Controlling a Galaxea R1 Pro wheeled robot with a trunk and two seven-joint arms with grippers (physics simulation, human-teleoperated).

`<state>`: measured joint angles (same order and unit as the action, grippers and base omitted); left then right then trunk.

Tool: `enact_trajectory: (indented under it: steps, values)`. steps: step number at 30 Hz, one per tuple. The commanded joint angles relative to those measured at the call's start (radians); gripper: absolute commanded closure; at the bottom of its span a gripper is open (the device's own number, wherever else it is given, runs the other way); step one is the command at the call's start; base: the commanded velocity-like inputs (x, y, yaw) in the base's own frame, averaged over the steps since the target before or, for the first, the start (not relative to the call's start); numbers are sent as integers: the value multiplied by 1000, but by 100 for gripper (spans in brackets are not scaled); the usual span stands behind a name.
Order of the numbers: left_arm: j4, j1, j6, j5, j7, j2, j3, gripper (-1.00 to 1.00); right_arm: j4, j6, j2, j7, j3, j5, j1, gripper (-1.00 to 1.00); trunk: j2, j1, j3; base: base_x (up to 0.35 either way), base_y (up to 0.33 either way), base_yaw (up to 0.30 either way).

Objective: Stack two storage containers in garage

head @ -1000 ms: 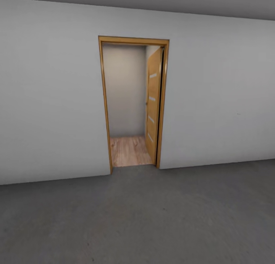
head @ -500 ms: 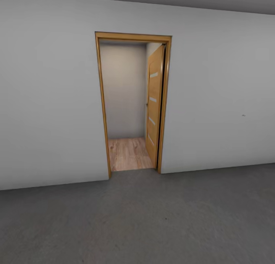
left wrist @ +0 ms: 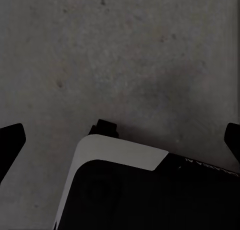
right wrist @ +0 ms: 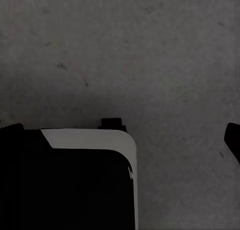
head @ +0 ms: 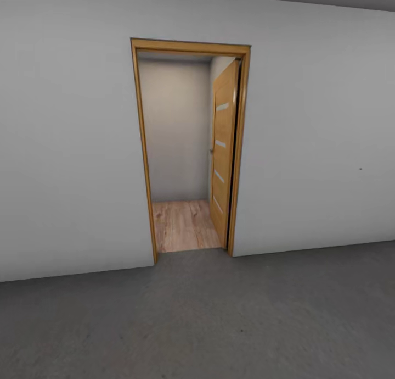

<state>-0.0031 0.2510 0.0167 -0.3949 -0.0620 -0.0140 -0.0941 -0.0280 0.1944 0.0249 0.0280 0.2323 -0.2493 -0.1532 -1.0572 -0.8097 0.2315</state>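
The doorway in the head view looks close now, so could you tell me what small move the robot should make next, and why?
Probably roll straight ahead over the concrete floor toward the doorway. The door stands open, wood flooring lies beyond, and both wrist views show spread fingertips with nothing between them, so the containers seemingly remain to be fetched.

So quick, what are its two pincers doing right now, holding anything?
Left pincer: open, holding nothing, over the grey floor.
Right pincer: open, holding nothing, over the same floor.
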Motion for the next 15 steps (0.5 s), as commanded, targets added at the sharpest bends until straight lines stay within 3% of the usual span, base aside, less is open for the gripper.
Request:
enact_trajectory:
  steps: [1, 15]
  values:
    - [0, 1, 2, -8, -2, 0, -9, -100, -3, 5, 0, 1, 9, -8, -1, -100, -1, -1, 1, 321, 0, 0]
    - [0, 1, 2, -9, -2, 0, -9, -100, -3, 5, 0, 1, 9, -8, -2, -100, -1, -1, 1, 321, 0, 0]
